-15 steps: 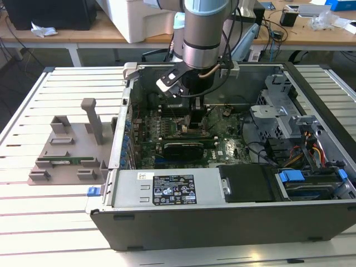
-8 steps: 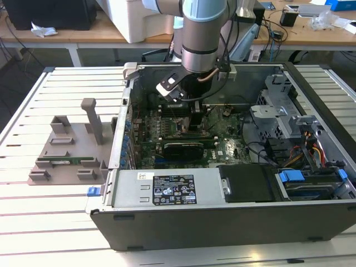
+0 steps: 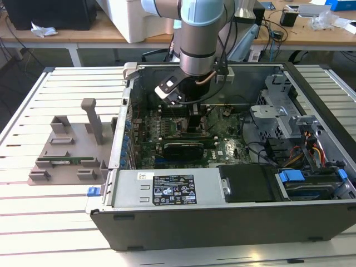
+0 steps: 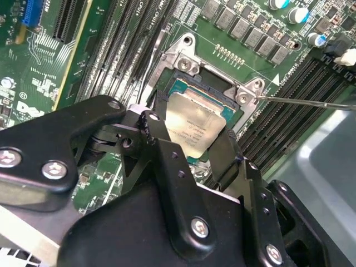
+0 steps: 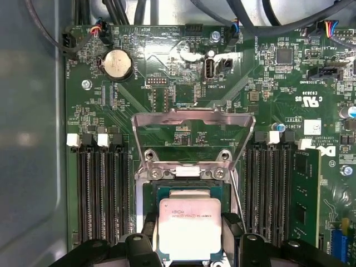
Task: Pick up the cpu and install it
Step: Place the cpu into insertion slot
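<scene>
The pincer (image 5: pixel 189 221) is clamping the cpu (image 5: pixel 189 233) at the socket (image 5: pixel 183 192), its body hiding the cpu's near edge.

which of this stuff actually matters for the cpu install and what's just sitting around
For the job:
cpu
gripper, jaws closed on the cpu's sides
socket frame, swung open
motherboard

Just there:
coin battery
memory stick
grey fixture on the table
power supply

Open computer case (image 3: pixel 222 222), grey holder (image 3: pixel 61 127), coin battery (image 5: pixel 118 63)
</scene>
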